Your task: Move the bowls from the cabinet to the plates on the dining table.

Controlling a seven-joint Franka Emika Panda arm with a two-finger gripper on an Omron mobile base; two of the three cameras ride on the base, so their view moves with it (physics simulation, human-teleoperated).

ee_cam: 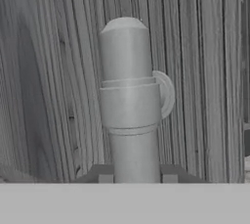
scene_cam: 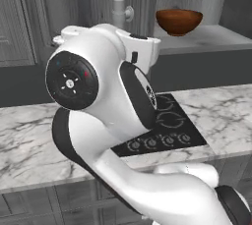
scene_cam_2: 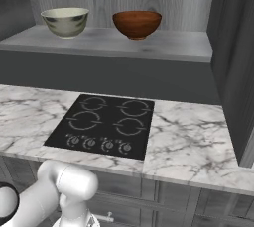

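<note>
Gripper (ee_cam: 137, 176) sits at the bottom centre of the hand view, fingertips (ee_cam: 105, 174) closed narrow around the metal bar handle (ee_cam: 130, 100) of the grey wood-grain cabinet door (ee_cam: 49, 71); same handle shows top centre in the left base view, just above the wrist; so the grip is on the door, no bowl held. Both bowls sit on the open cabinet shelf (scene_cam_2: 173, 45), upper part of the right base view: cream glazed bowl (scene_cam_2: 65, 21) upper left, reddish-brown wooden bowl (scene_cam_2: 137, 24) just right of it, apart; black cooktop (scene_cam_2: 106, 124) below. Judgement: glazed one rigid, slick, chips if knocked; wooden one lighter, less slippery; deep walls, so pinch each over the rim, one finger inside.
</note>
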